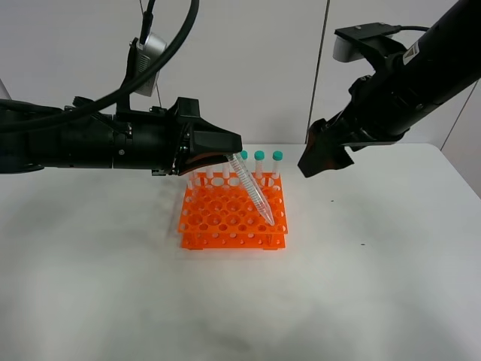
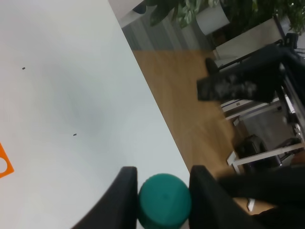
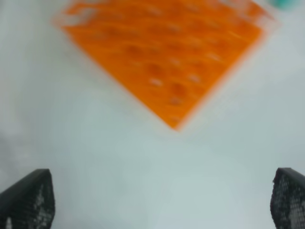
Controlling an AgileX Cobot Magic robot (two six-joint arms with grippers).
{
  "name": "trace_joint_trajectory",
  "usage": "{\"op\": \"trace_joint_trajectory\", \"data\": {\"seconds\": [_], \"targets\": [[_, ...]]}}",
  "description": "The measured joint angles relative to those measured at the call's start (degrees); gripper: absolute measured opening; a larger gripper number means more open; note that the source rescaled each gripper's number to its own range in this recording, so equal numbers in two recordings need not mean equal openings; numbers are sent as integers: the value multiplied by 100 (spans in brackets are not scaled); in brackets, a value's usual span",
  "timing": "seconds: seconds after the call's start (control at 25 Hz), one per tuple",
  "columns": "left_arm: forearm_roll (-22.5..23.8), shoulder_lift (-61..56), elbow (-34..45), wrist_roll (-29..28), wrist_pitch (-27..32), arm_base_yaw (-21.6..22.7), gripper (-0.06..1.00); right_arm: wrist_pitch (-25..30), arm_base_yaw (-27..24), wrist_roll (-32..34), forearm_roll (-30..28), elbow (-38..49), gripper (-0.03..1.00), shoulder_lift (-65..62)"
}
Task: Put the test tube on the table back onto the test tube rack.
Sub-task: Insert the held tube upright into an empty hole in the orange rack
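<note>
Clear test tube (image 1: 252,188) slants, tip down at rack (image 1: 218,219).

Standing capped tubes (image 1: 260,163) wall off the far row of the test tube rack (image 1: 218,222). The left gripper's slanted test tube (image 1: 254,192) overhangs the rack's right half. The near-left holes and the surrounding table (image 1: 361,293) are open from above.

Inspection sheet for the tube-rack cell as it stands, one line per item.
Surface: white table, few dark specks.
Job's things: test tube tilted, tip at the orange rack front right; capped tubes stand along its back row.
Clutter: nothing seen.
Hands: left hand shut on the test tube's cap; right hand open, empty, raised right of rack.
Cables: black cable loops over left arm.
Surroundings: wood floor, plants beyond table edge.
</note>
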Motion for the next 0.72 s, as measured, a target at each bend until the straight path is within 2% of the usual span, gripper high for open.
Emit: {"op": "trace_joint_trajectory", "data": {"seconds": [0.32,0.44,0.56,0.72], "targets": [[0,0,0,0,0,0,1,-5,-1297,745,-391,0,99,575],[0,0,0,0,-2,0,1,34,-1654,1009,-702,0,99,644],[0,0,0,0,-7,0,1,357,-1881,1266,-966,-7,99,644],[0,0,0,0,-37,0,1,1013,-1949,1335,-1038,-7,100,644]]}}
